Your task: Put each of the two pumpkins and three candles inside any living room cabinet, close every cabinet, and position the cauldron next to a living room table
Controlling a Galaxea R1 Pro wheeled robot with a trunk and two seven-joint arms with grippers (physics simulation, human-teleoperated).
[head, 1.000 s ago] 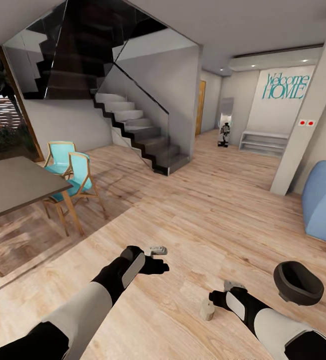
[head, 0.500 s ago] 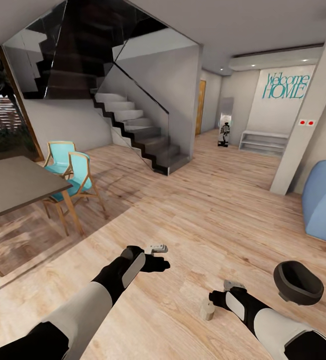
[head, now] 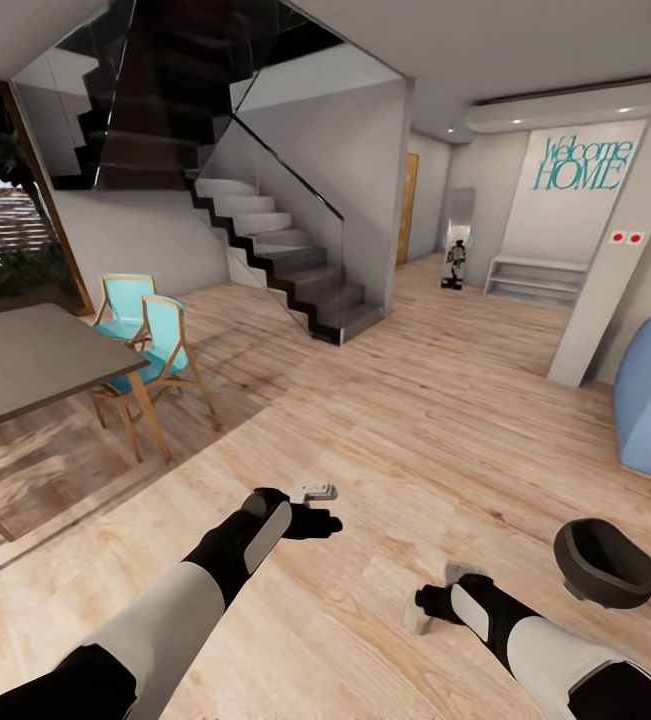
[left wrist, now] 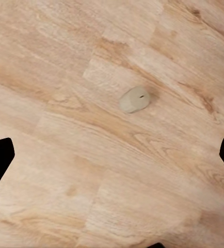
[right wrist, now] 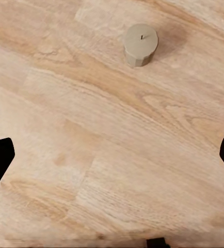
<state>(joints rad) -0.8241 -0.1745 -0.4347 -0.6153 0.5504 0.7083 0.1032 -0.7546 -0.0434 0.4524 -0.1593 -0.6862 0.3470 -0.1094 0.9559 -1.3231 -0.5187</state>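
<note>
Camera shifted; right tool (head: 443, 600) over candle (right wrist: 140, 44).

Light plank floor (head: 395, 420), glass-sided staircase (head: 285, 260), dark table (head: 25, 365), turquoise chairs (head: 155, 340).

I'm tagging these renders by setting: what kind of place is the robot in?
Probably an open-plan home: a dark staircase with glass railing, a grey dining table with turquoise wooden chairs, and teal "Welcome HOME" wall lettering.
</note>
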